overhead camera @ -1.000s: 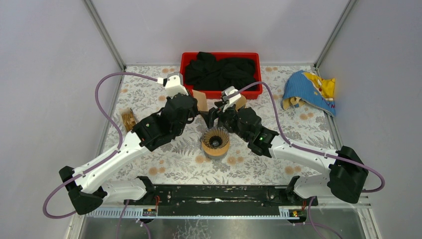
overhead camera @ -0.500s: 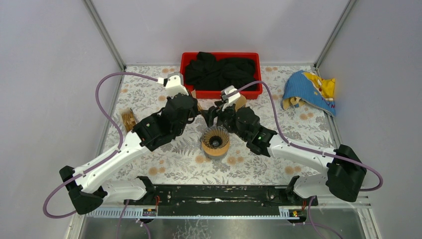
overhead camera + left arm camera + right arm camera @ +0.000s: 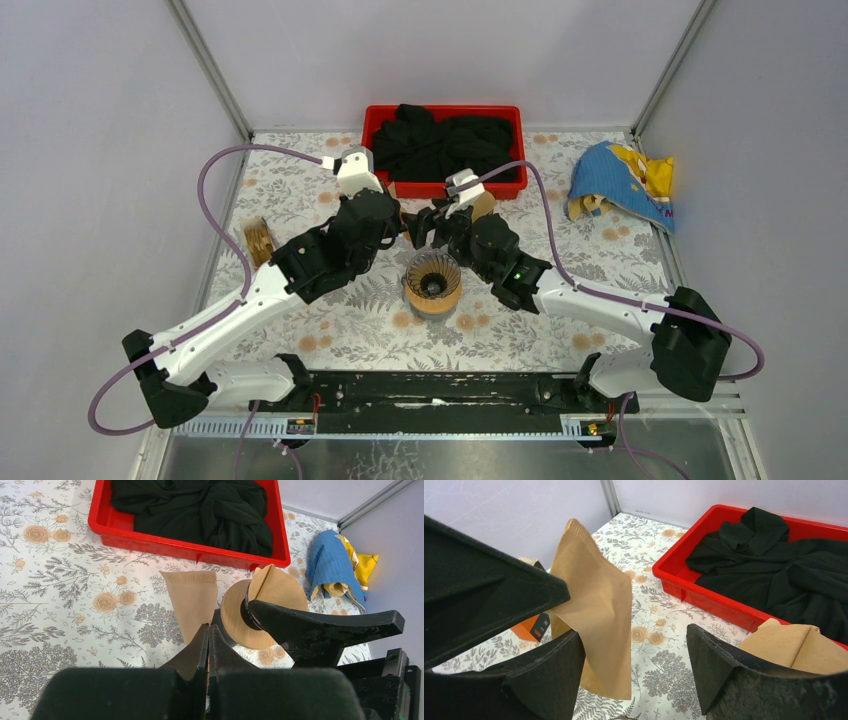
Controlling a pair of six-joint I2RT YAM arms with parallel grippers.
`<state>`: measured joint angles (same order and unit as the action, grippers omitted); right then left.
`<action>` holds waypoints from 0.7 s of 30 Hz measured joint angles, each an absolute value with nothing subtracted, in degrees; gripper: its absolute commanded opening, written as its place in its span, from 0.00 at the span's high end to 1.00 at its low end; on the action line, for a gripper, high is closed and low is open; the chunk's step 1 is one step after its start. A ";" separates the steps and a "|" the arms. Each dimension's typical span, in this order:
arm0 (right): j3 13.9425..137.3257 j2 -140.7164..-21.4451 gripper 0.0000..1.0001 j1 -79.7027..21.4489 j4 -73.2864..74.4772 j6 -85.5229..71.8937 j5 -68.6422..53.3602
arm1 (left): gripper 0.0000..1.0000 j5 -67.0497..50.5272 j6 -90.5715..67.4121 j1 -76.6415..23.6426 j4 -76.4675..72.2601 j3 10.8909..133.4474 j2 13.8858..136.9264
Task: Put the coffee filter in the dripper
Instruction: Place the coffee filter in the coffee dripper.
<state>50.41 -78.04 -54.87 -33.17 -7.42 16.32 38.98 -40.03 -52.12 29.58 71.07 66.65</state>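
Two grippers are drawing closer just beyond the 12 o'clock rim of the dripper [image 3: 432, 285]. The left gripper [image 3: 208, 628], clamped on the coffee filter [image 3: 599, 595], is bringing it between the widely spread jaws of the right gripper [image 3: 633, 631], probably for spreading. The filter is not sitting in the dripper yet.

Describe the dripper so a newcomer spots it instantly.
Start at the red bin of black cloth at the back and come straight toward the near edge. The dripper stands on the floral cloth just past the left gripper and right gripper. It alone is a round, ribbed brown cup; the filter the left one pinches is flat paper.
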 measured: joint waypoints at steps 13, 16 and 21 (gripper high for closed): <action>50.41 -79.50 0.30 -54.98 -34.20 -5.93 18.63 | 1.00 38.74 -40.03 -52.14 29.61 71.07 66.46; 50.41 -80.03 0.31 -55.00 -34.20 -5.19 17.96 | 1.00 38.33 -40.03 -52.14 29.56 71.07 66.04; 50.41 -80.60 0.36 -55.05 -35.22 -4.12 16.69 | 1.00 37.17 -40.03 -52.14 29.50 71.05 65.43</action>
<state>50.41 -80.60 -55.05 -35.22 -4.12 16.69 37.17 -40.03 -52.14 29.50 71.05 65.43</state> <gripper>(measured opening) 0.673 0.010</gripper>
